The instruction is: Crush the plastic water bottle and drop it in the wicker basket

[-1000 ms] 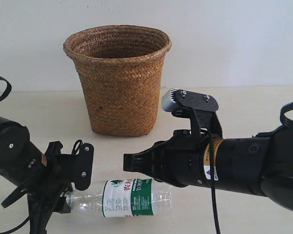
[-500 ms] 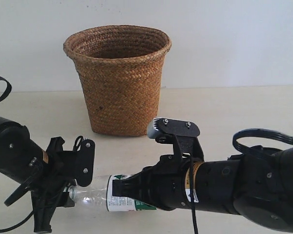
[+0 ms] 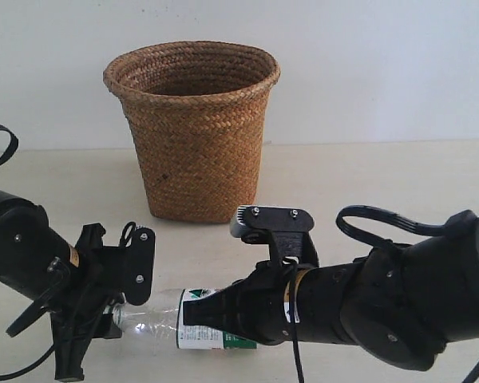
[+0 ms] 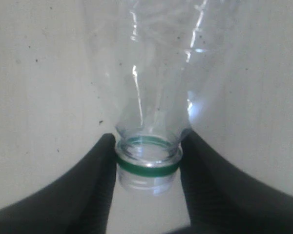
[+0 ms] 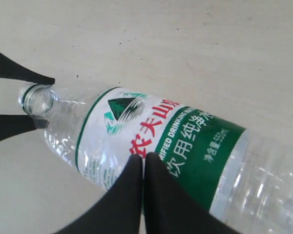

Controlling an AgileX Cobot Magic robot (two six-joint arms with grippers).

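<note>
Squashing can start now: the right gripper (image 5: 142, 158), pinched shut, has come down on the plastic water bottle (image 5: 195, 146), and the left gripper (image 4: 147, 142) grips its neck.

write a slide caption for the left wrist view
Left claw closed on the neck of a capless clear bottle lying on a pale table.

Surface: pale beige flat table (image 3: 383, 183)
Lying: clear ribbed plastic water bottle (image 3: 161, 313), on its side
Standing: tall brown woven wicker basket (image 3: 193, 132), upright, behind the bottle
</note>
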